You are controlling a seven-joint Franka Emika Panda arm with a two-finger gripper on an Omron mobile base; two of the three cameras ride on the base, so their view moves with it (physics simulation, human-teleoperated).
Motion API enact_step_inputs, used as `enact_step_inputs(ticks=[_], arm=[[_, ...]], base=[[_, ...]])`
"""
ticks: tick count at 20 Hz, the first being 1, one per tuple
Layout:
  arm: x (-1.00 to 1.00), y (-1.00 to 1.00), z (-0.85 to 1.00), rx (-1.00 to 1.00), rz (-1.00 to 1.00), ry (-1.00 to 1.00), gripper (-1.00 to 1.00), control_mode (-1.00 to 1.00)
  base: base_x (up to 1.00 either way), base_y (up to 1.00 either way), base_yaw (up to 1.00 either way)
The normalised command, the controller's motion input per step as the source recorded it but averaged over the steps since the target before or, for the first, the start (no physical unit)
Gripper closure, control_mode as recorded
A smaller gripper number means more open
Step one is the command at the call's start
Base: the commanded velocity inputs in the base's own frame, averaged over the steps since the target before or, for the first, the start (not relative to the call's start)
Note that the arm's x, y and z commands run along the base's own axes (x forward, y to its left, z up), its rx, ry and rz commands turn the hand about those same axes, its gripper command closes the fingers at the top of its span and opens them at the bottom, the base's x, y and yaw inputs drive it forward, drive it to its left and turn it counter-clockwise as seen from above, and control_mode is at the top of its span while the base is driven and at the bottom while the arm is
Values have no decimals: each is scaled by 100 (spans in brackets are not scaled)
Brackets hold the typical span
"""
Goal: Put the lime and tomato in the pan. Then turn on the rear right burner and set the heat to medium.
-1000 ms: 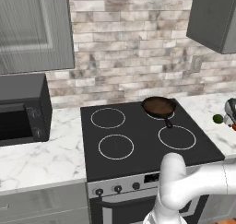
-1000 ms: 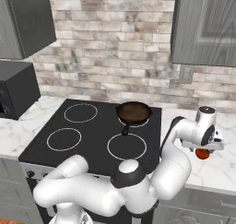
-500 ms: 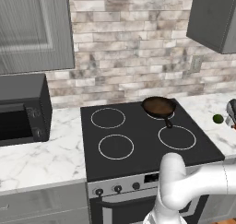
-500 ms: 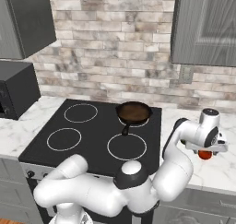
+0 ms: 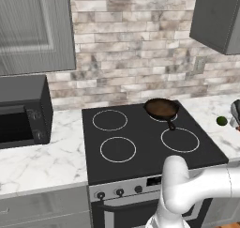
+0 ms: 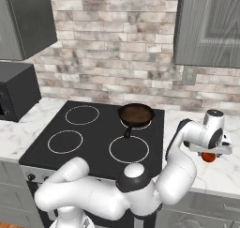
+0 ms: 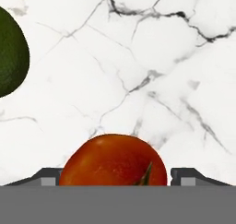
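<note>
**Kid:** Where is the tomato?

**Helper:** It sits on the white marble counter, to the right of the stove. In the hand view it is down at 6 o'clock, right between the two dark finger tips. In the right base view you can see a bit of red under the hand, at about 4 o'clock.

**Kid:** Is the gripper holding it?

**Helper:** I think not yet. One finger tip is on each side of the tomato, with a small gap on the right side only. So the jaws are around it but look loose, not squeezing.

**Kid:** And the lime?

**Helper:** It is the green ball at 9 o'clock in the hand view, near the tomato but not touching it. In the left base view it is a small green dot at 3 o'clock, on the counter.

**Kid:** Where is the pan?

**Helper:** On the back right ring of the stove, well apart from the fruit. There is nothing in it that I can see.

**Kid:** So how do you grab the tomato well?

**Helper:** I would keep the hand low and in the middle, so both fingers meet the widest part. Close slowly. A round tomato can roll or pop out if one side pushes first. Squeeze just enough to hold it. Then lift straight up, and stay away from the lime so it does not roll off.
</note>
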Motion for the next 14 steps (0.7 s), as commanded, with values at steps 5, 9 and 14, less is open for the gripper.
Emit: enact_step_inputs(ticks=[5,9,14], arm=[[-82,38,10,0,16,-6,100,-100],[-96,53,42,0,21,-20,100,-100],[-67,49,76,0,18,-21,100,-100]], base=[[0,0,0],[0,0,0],[0,0,0]])
